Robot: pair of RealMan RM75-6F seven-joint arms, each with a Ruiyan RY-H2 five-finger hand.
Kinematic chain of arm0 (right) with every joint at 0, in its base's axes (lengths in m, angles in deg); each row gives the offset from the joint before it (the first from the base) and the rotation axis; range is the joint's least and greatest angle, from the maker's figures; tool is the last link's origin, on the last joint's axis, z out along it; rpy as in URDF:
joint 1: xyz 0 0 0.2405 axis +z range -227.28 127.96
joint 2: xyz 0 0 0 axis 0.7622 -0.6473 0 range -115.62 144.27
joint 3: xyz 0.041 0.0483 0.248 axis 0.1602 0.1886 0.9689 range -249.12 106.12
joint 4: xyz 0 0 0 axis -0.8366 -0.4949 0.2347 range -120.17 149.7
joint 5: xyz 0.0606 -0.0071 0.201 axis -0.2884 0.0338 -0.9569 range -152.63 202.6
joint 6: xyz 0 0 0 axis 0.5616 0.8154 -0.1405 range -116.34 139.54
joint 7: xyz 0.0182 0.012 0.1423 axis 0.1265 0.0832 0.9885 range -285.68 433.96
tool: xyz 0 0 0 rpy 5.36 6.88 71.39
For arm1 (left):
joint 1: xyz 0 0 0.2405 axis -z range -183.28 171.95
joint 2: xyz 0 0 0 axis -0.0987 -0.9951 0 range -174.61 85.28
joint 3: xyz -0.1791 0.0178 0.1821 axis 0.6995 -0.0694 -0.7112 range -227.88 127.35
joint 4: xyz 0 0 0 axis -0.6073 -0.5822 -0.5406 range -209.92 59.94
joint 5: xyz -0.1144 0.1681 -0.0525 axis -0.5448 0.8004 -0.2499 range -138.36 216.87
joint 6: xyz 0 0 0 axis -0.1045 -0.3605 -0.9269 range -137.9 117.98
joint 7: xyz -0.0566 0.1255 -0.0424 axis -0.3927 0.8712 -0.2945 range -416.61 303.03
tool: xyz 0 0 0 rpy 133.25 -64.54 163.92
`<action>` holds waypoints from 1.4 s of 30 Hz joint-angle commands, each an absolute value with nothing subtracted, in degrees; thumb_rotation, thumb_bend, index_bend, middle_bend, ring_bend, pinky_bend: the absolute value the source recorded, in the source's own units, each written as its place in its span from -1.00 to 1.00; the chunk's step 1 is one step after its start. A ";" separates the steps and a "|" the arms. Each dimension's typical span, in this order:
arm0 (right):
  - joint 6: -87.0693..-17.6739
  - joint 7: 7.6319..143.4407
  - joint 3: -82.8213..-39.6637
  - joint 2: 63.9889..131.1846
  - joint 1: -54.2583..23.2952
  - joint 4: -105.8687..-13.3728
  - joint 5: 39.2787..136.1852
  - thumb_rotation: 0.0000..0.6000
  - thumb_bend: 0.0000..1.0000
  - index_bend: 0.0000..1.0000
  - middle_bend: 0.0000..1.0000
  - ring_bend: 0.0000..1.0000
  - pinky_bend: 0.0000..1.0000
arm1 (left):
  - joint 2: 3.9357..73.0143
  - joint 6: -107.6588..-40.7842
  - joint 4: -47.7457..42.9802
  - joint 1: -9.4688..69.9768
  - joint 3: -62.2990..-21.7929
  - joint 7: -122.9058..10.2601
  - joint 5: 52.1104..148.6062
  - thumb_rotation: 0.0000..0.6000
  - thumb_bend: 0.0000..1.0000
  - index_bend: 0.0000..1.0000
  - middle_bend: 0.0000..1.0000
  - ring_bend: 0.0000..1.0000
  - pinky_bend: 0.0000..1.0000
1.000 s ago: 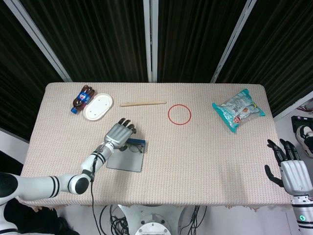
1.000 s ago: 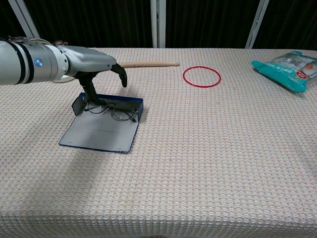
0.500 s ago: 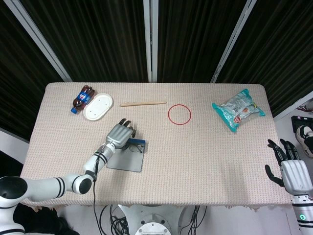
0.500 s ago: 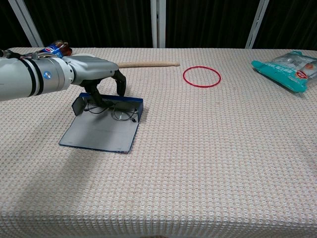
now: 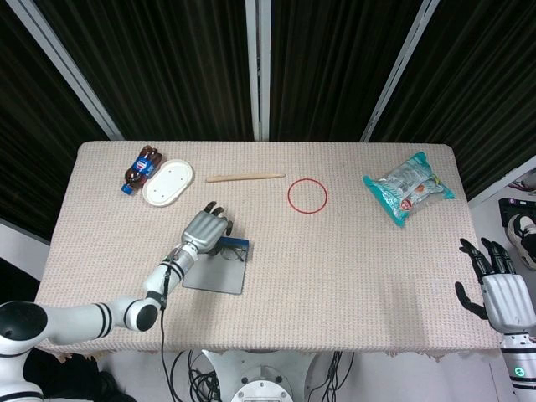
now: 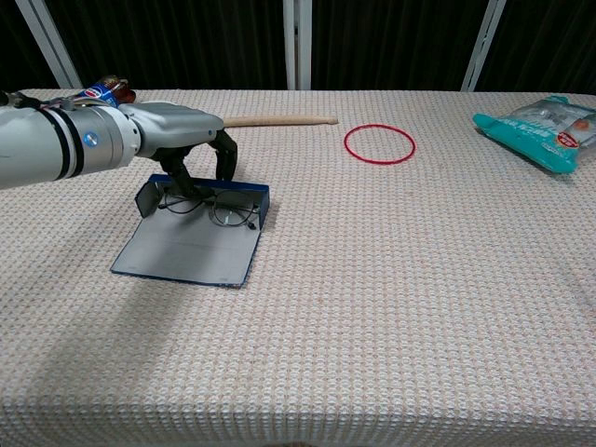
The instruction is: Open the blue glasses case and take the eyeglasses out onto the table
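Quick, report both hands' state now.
Left hand: fingers down on the eyeglasses in the open blue glasses case; grip cannot be told.
Right hand: open, holding nothing.

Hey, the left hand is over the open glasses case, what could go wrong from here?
The left hand has fingertips down at the eyeglasses, which sit in the open blue glasses case. The thin frames might slip from a pinch, or bend if pressed. The light case may also drag or lift along with the glasses, since the right hand is far off and not steadying it.
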State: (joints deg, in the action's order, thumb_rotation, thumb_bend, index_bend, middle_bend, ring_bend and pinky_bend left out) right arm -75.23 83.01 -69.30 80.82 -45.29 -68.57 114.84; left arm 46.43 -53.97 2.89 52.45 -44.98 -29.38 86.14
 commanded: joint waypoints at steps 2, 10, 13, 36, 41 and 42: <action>-75.22 82.96 -69.29 80.78 -45.31 -68.60 114.81 1.00 -0.28 -0.96 -0.57 -1.00 -0.85 | 46.38 -53.71 2.83 52.54 -44.94 -29.30 85.89 1.00 -0.25 -0.13 -0.27 -0.77 -1.00; -74.68 82.65 -69.25 80.70 -45.08 -68.87 114.62 1.00 -0.28 -0.96 -0.57 -1.00 -0.85 | 46.19 -53.03 2.76 52.55 -45.06 -29.54 85.62 1.00 -0.07 -0.07 -0.23 -0.74 -1.00; -74.62 82.48 -69.23 80.65 -45.06 -69.03 114.59 1.00 -0.28 -0.96 -0.56 -1.00 -0.85 | 45.98 -52.89 2.88 52.59 -45.05 -29.60 85.55 1.00 -0.01 -0.07 -0.23 -0.74 -1.00; -74.48 81.68 -69.09 80.30 -45.22 -69.79 114.05 1.00 -0.28 -0.96 -0.56 -1.00 -0.85 | 62.64 -74.70 -24.58 45.19 -44.77 -58.45 115.76 1.00 0.03 0.04 -0.05 -0.59 -1.00; -74.45 81.38 -69.03 80.15 -45.21 -70.13 113.99 1.00 -0.28 -0.96 -0.56 -1.00 -0.85 | 67.36 -77.60 -35.02 45.36 -45.57 -62.70 120.10 1.00 0.03 0.03 -0.05 -0.59 -1.00; -74.42 81.32 -69.04 80.12 -45.23 -70.20 113.93 1.00 -0.28 -0.96 -0.56 -1.00 -0.85 | 68.31 -78.24 -37.47 45.54 -45.85 -63.58 121.13 1.00 0.03 0.03 -0.05 -0.59 -1.00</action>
